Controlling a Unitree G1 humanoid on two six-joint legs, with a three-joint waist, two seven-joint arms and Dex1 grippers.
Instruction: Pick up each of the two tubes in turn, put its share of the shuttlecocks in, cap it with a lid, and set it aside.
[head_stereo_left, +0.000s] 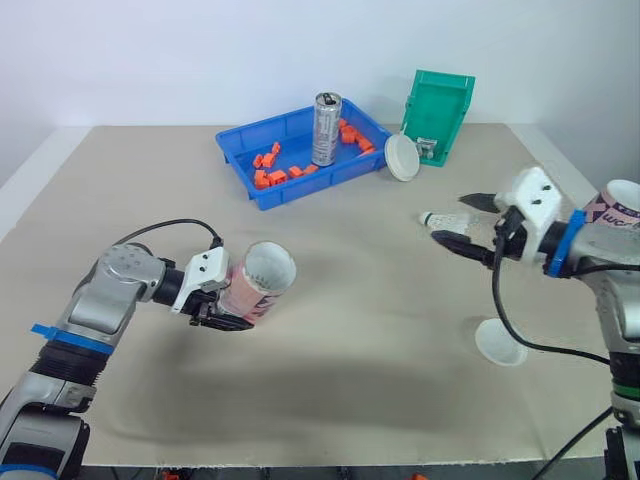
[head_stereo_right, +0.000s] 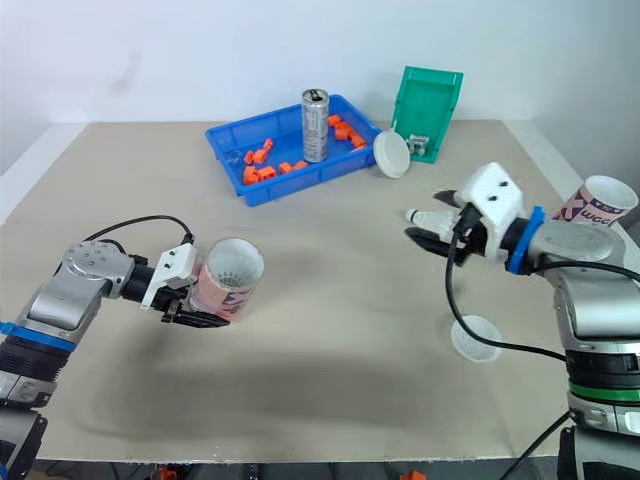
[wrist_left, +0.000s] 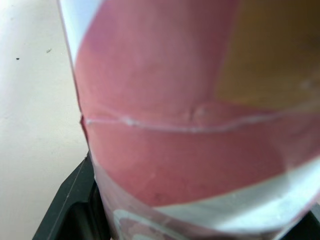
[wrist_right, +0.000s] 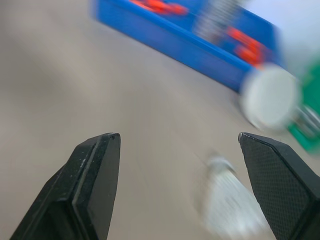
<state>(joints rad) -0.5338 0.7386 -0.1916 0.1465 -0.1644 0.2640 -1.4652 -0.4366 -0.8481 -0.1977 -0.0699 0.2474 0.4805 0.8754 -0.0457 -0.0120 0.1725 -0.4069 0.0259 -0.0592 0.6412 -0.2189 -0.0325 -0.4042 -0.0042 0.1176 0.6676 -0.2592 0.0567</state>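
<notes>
My left gripper (head_stereo_left: 222, 300) is shut on a pink and white tube (head_stereo_left: 258, 282), held just above the table at the left, its open mouth tilted up and to the right. The left wrist view shows the tube's wall (wrist_left: 200, 125) up close. My right gripper (head_stereo_left: 462, 222) stands open at the right, with a white shuttlecock (head_stereo_left: 445, 218) lying on the table just beyond its fingertips (wrist_right: 102, 150). A second tube (head_stereo_left: 620, 205) stands upright at the far right edge. One white lid (head_stereo_left: 402, 157) leans by the blue tray, and another lid (head_stereo_left: 500, 342) lies flat near the front right.
A blue tray (head_stereo_left: 240, 145) at the back holds several orange pieces and an upright metal can (head_stereo_left: 326, 128). A green bin (head_stereo_left: 440, 112) stands tilted to its right. Bare table lies between the two arms.
</notes>
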